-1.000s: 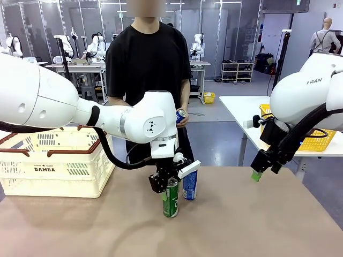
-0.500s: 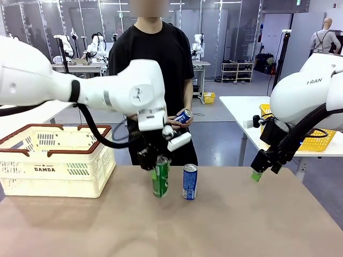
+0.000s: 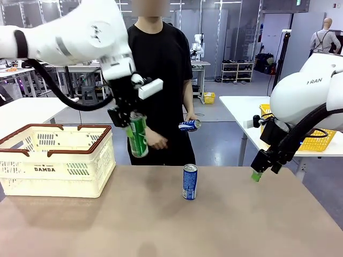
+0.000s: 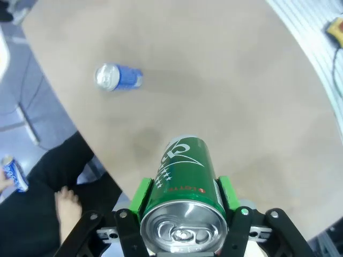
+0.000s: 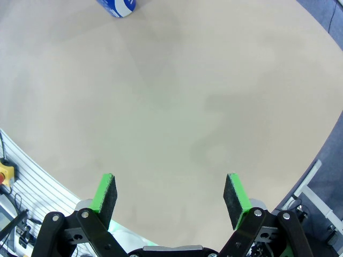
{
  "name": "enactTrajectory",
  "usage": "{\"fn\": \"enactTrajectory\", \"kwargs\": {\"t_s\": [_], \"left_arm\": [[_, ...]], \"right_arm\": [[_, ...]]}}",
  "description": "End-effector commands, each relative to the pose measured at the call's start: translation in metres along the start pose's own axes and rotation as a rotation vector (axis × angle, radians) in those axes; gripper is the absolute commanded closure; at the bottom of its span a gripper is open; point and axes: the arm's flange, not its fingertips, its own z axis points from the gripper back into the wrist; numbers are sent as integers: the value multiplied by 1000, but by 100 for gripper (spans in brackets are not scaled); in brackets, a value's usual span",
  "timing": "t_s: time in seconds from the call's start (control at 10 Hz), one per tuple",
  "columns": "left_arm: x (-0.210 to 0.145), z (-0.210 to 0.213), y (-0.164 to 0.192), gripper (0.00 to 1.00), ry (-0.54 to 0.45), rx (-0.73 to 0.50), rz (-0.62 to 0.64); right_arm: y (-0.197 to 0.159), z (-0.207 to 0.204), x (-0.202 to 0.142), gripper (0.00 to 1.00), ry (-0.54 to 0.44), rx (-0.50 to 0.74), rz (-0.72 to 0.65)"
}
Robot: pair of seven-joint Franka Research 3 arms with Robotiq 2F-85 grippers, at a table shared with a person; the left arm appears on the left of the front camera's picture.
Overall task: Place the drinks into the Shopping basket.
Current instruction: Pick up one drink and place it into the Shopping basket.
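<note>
My left gripper [image 3: 134, 124] is shut on a green can [image 3: 138, 136], held tilted in the air just right of the Shopping basket [image 3: 53, 160] and above the table's far edge. In the left wrist view the green can [image 4: 184, 198] sits between the green pads, silver top toward the camera. A blue and white can [image 3: 189, 182] stands upright mid-table; the same can [image 4: 118, 77] shows in the left wrist view. The person holds another blue can [image 3: 189, 126] sideways in one hand. My right gripper [image 3: 257, 174] hangs open over the table's right edge, with nothing between its pads [image 5: 105, 193].
The person stands at the far side, one hand [image 3: 157, 140] low near the held green can. A yellow mesh basket [image 3: 313, 140] rests on a white table at the right. Bare tabletop lies in front of the blue can.
My left arm lifted the green can off the table and carried it up and left toward the basket. The person lowered the blue can in their hand. The right arm has not moved.
</note>
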Motion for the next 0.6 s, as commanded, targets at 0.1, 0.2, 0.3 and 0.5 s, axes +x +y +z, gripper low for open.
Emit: {"fn": "enactTrajectory", "kwargs": {"t_s": [0.1, 0.2, 0.3, 0.5], "left_arm": [[-18, 23, -13, 100, 3, -2, 42], [-20, 27, -14, 100, 14, -6, 49], [-19, 28, -16, 100, 18, -20, 47], [-25, 23, -13, 100, 19, 9, 50]], "right_arm": [[-2, 1, -1, 0, 8, -6, 8], [-2, 1, -1, 0, 8, -6, 8], [-2, 1, -1, 0, 8, -6, 8], [-2, 1, -1, 0, 8, -6, 8]]}}
